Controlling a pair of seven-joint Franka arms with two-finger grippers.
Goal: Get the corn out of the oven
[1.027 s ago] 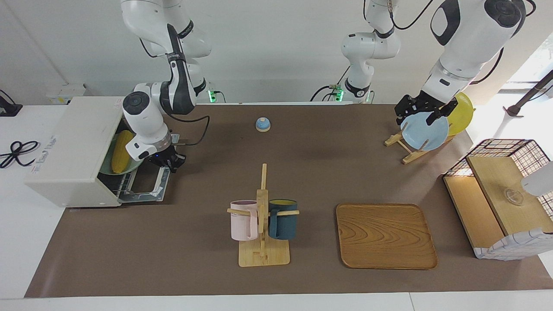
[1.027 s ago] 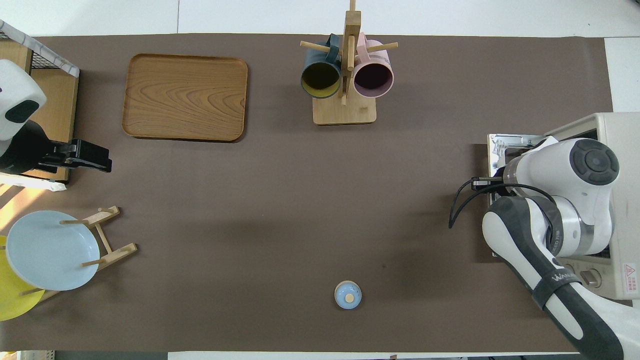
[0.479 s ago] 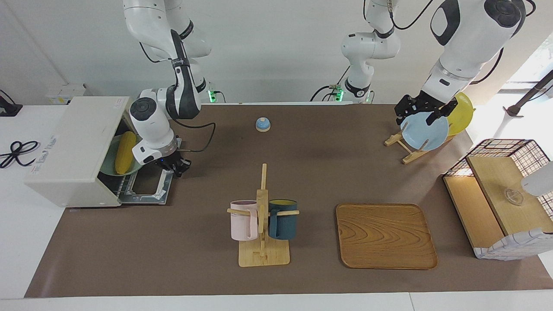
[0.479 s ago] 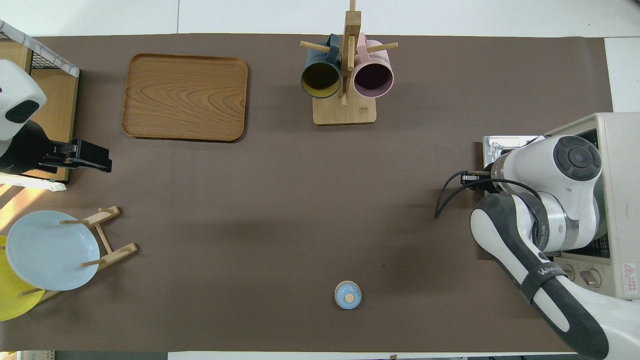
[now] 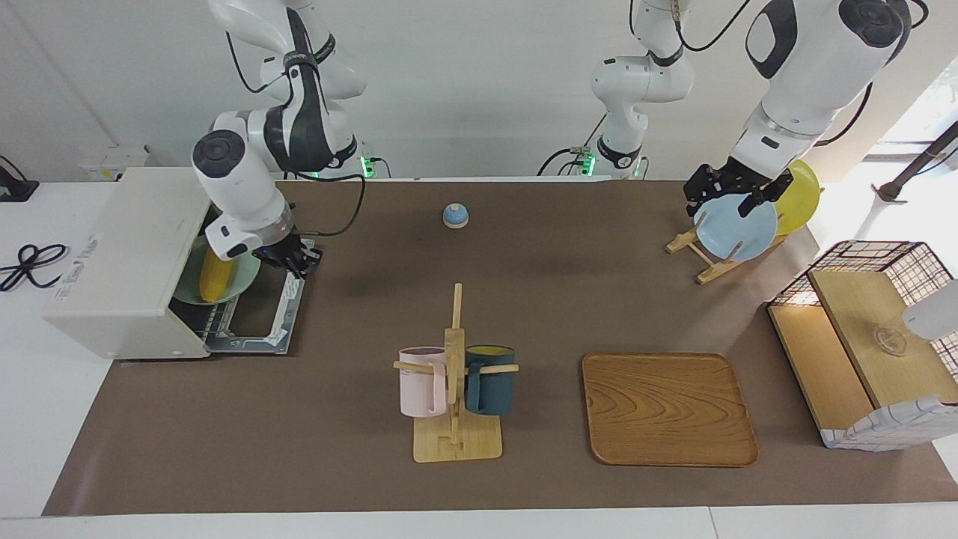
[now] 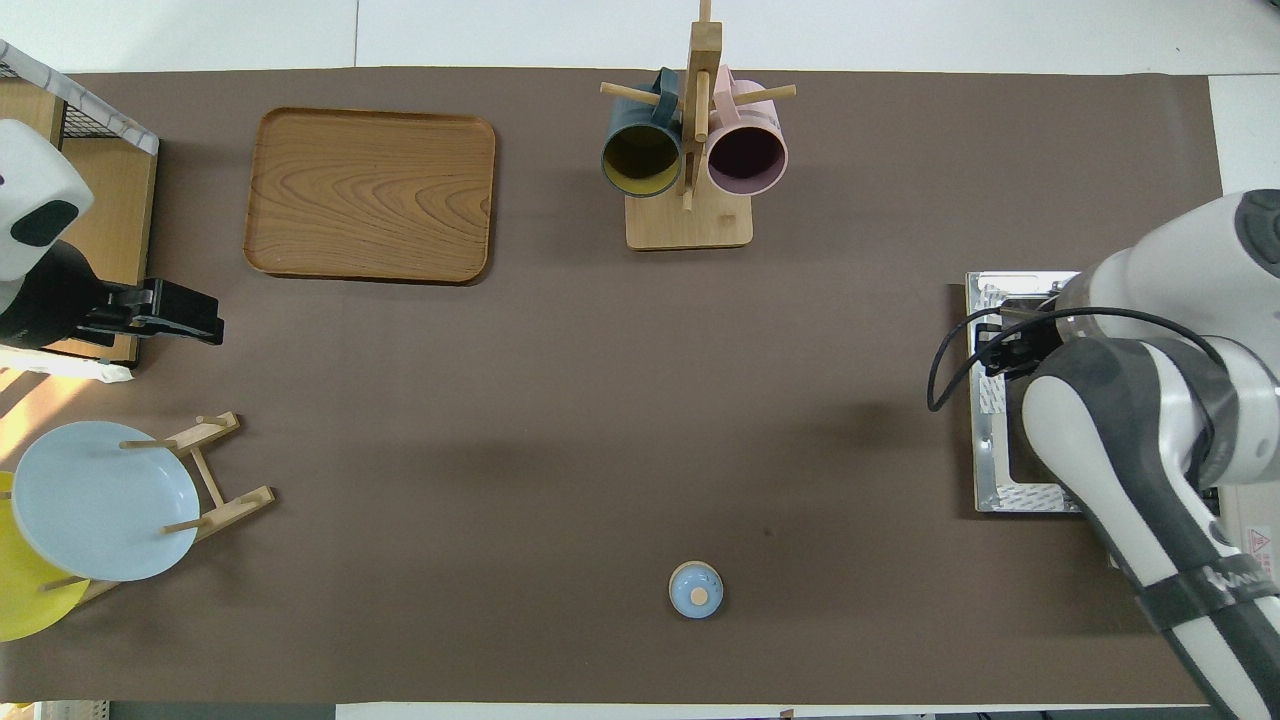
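Note:
The off-white oven [image 5: 120,262] stands at the right arm's end of the table, its door [image 5: 258,322] lying open and flat on the table. The yellow corn [image 5: 212,277] lies on a pale green plate [image 5: 243,271] on the rack inside. My right gripper [image 5: 297,258] hovers over the middle of the door, beside the plate's rim, holding nothing. In the overhead view the right arm hides the corn and most of the oven; only the door [image 6: 990,480] and the right gripper [image 6: 1008,345] show. My left gripper [image 5: 724,198] waits, open and empty, over the table between the plate rack and the wooden tray.
A mug rack [image 5: 455,374] with a pink and a dark blue mug stands mid-table. A wooden tray [image 5: 668,409] lies beside it. A small blue knobbed lid [image 5: 455,215] sits near the robots. A blue plate [image 5: 737,228], a yellow plate [image 5: 801,195] and a basket shelf [image 5: 868,337] fill the left arm's end.
My right gripper has risen from the oven door and moved toward the oven's opening. The door now lies flat. The left arm has not moved.

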